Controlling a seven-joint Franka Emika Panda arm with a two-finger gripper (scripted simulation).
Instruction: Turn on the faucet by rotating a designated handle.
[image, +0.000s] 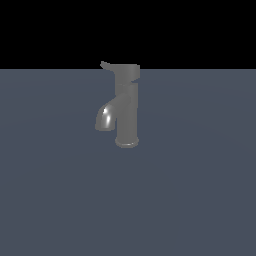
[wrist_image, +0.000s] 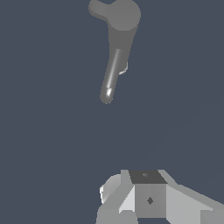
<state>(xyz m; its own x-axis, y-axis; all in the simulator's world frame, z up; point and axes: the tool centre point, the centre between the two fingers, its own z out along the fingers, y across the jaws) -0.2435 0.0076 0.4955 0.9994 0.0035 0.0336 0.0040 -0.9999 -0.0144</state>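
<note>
Standing alone on the grey floor (image: 200, 200), the faucet (image: 127, 112) is unobstructed.

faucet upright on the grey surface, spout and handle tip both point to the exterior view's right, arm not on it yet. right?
One error: the spout and the handle tip point to the exterior view's left, as the exterior view shows. The rest holds: the faucet stands upright on the grey surface, and the arm is not on it.
</note>
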